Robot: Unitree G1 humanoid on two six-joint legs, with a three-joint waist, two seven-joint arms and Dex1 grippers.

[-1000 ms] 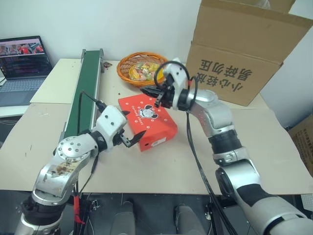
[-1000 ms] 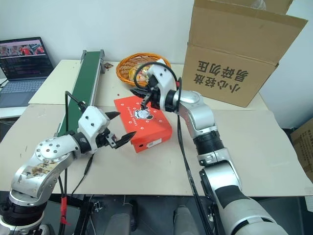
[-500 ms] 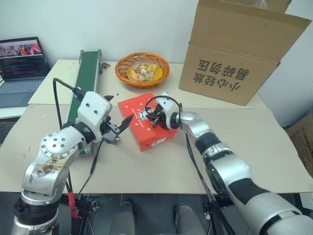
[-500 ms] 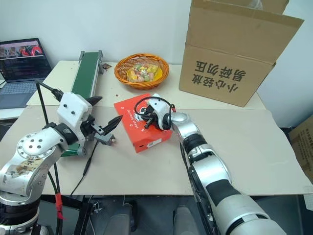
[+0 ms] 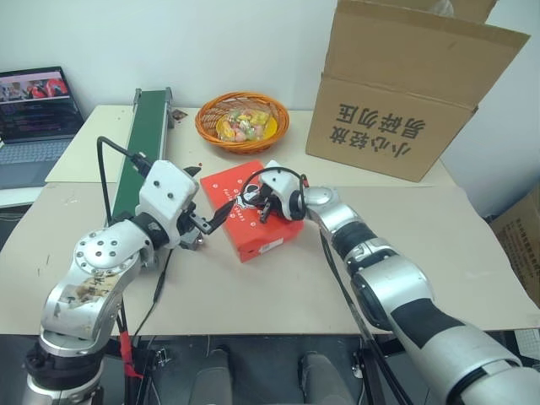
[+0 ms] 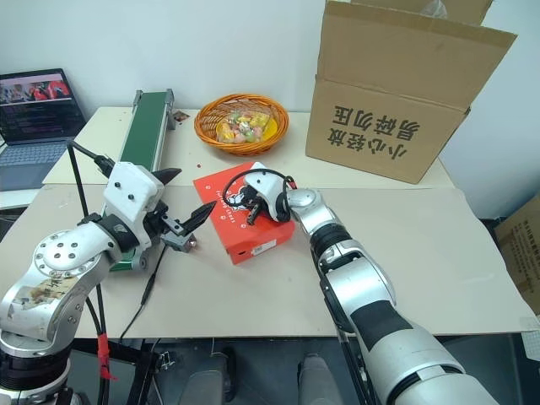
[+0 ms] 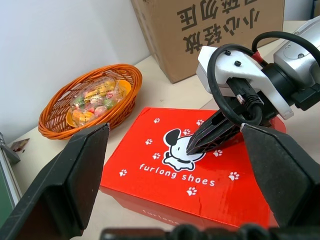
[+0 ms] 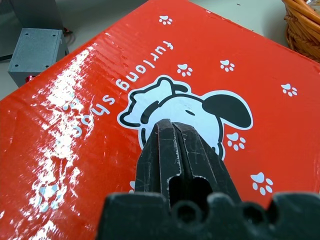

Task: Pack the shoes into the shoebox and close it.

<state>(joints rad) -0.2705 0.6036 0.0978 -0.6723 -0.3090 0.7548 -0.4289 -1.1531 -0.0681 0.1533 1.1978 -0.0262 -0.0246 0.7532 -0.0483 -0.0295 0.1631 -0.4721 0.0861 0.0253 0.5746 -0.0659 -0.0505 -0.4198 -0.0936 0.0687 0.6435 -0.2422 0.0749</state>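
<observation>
Right hand [image 5: 258, 205] pinched fully shut with nothing between the fingers, tips down on the closed lid of the shoebox [image 5: 253, 219], right at the printed dog. Left hand [image 5: 208, 222] spread wide and holding nothing, hovering just beside the box's near left edge, fingers aimed across the lid toward the right hand. Beyond both hands on the worktop [image 5: 472, 253]: orange basket [image 5: 242, 123], large brown carton [image 5: 405, 93], green conveyor [image 5: 145, 143] out past the left hand.

- one red shoebox [image 5: 253, 208]
- one basket [image 5: 242, 123]
- one brown carton [image 5: 405, 89]
- one laptop [image 5: 34, 110]
- one green conveyor [image 5: 142, 143]
- two grippers: left [image 5: 207, 207], right [image 5: 255, 191]
</observation>
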